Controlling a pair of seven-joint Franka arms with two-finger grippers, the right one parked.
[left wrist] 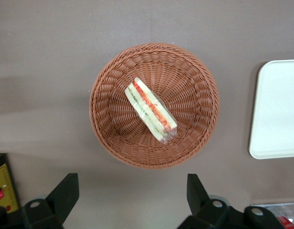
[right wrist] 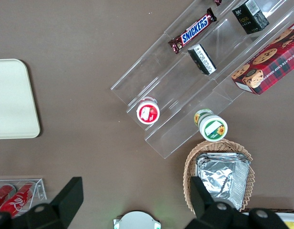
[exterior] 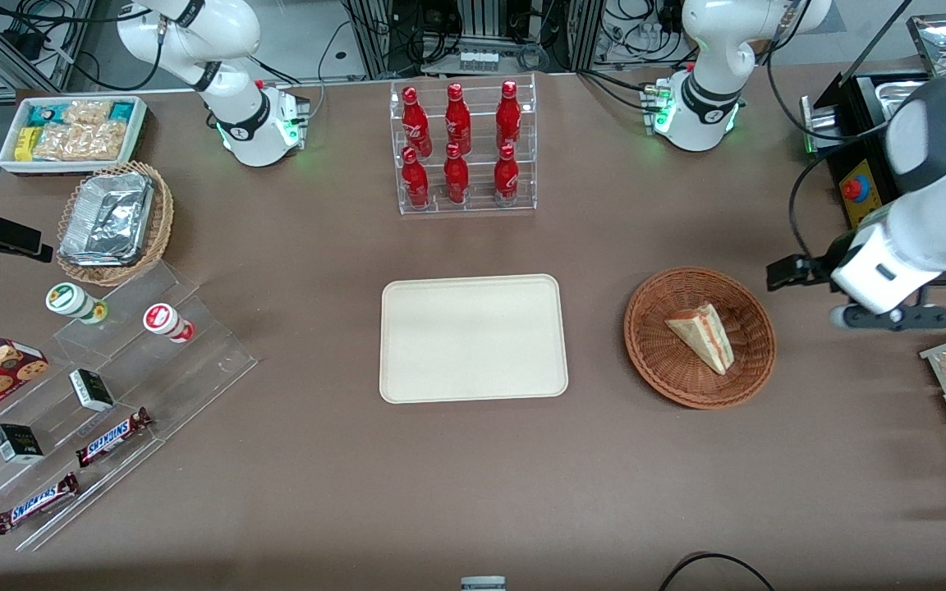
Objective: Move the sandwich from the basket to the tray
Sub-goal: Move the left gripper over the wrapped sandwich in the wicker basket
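Gripper [left wrist: 131, 198] above table beside basket [left wrist: 110, 135], jaws wide open, empty. Wrist view shows sandwich [left wrist: 150, 109] filling edge-on; tray [exterior: 473, 338] bare.

A robotics lab staged as a snack counter: arm bases bolted to a brown table [exterior: 292, 492], cable bundles and aluminium framing at its edge, acrylic racks of cola bottles [exterior: 458, 148] and Snickers bars [exterior: 112, 436]

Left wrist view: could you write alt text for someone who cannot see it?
A wrapped triangular sandwich lies in a round reddish-brown wicker basket on a brown table, seen from straight above. The end effector hangs open above the table just outside the basket's rim, and an edge of the cream tray shows beside the basket.
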